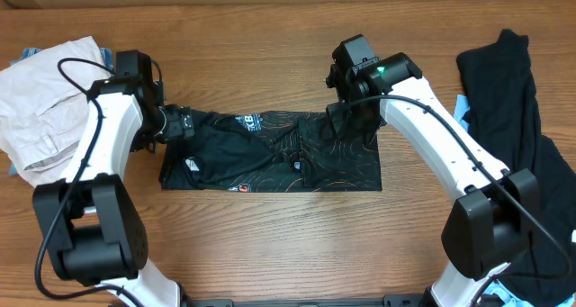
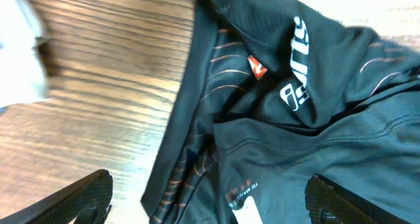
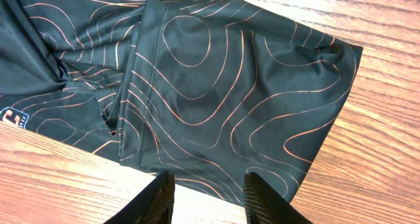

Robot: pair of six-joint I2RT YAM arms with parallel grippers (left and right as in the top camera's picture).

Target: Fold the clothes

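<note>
Wood-grain table [image 1: 270, 37] carries the black short-sleeved jersey with orange contour lines [image 1: 270, 154] at centre, likely a limp, slippery band; pinch its doubled hems at 3 and 9 o'clock. Plain black garment [image 1: 513, 100] at 3 o'clock and crumpled beige trousers [image 1: 45, 100] at 9 crowd your arms' outer swing. Your left gripper [image 2: 210, 184] gapes wide and empty over the jersey; the right gripper [image 3: 209, 194] is narrowly parted, empty.
</note>
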